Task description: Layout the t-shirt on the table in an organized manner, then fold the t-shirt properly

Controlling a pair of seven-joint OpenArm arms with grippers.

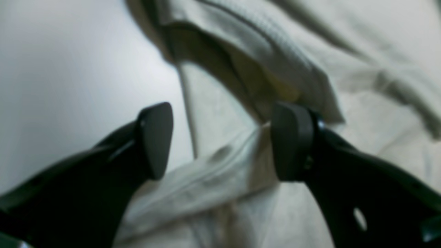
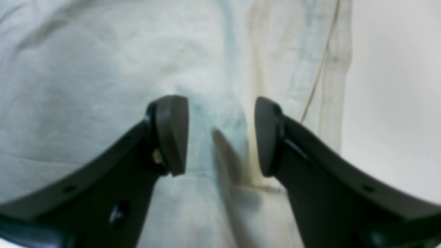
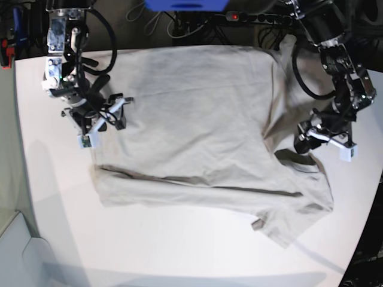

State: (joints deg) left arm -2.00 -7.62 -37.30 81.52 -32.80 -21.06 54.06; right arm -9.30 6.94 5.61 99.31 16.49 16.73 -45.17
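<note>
The light grey-beige t-shirt (image 3: 197,113) lies spread on the white table (image 3: 179,251), with its collar (image 3: 294,161) to the right and one sleeve near the front right. My left gripper (image 3: 302,142) hovers at the collar. In the left wrist view it (image 1: 224,141) stands open over the ribbed collar (image 1: 262,41), with nothing clamped. My right gripper (image 3: 116,113) is at the shirt's left edge. Its wrist view shows it (image 2: 220,134) open over the t-shirt (image 2: 86,69), with a small raised crease between the fingers and bare table (image 2: 396,86) beside it.
Cables and dark equipment (image 3: 251,21) line the far edge of the table, beside a blue object (image 3: 185,5). The table's curved edge runs close to the left arm on the right side. White tabletop (image 3: 60,197) shows to the left and front of the shirt.
</note>
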